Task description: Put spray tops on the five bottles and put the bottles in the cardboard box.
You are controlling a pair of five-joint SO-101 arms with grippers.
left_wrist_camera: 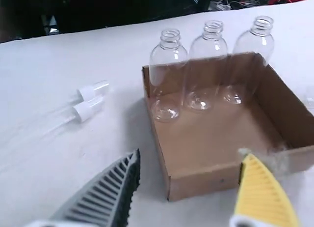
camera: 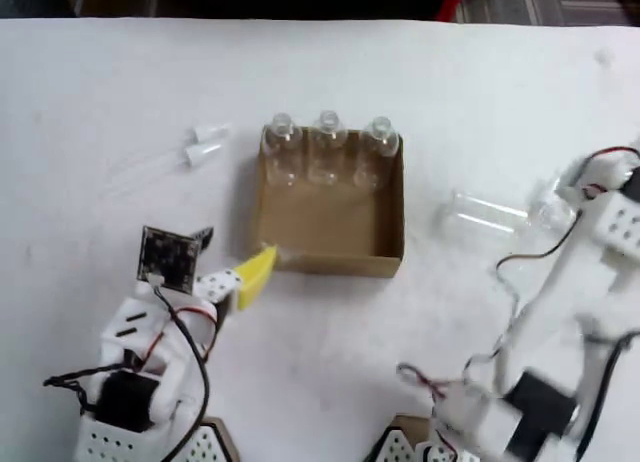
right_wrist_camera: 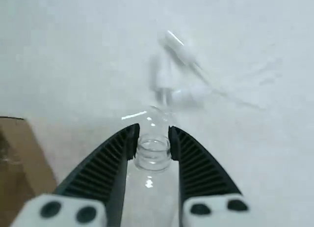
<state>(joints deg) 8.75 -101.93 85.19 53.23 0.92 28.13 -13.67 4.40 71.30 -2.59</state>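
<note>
The cardboard box (camera: 330, 252) sits mid-table with three clear bottles (camera: 326, 142) upright along its far wall, necks bare, also seen in the left wrist view (left_wrist_camera: 208, 55). Two white spray tops (camera: 205, 145) lie left of the box (left_wrist_camera: 88, 101). My left gripper (left_wrist_camera: 190, 157) is open just before the box's near left corner, its yellow finger (camera: 256, 273) by the front wall. My right gripper (right_wrist_camera: 151, 133) is shut on the neck of a clear bottle (right_wrist_camera: 153, 156). In the high view a clear bottle (camera: 488, 214) lies right of the box, beside the right arm (camera: 610, 222).
In the right wrist view, blurred white spray tops (right_wrist_camera: 171, 82) with thin tubes lie beyond the held bottle, and a box corner (right_wrist_camera: 19, 163) is off to one side. White table (camera: 120, 82) stretches around the box. Both arm bases stand at the near edge.
</note>
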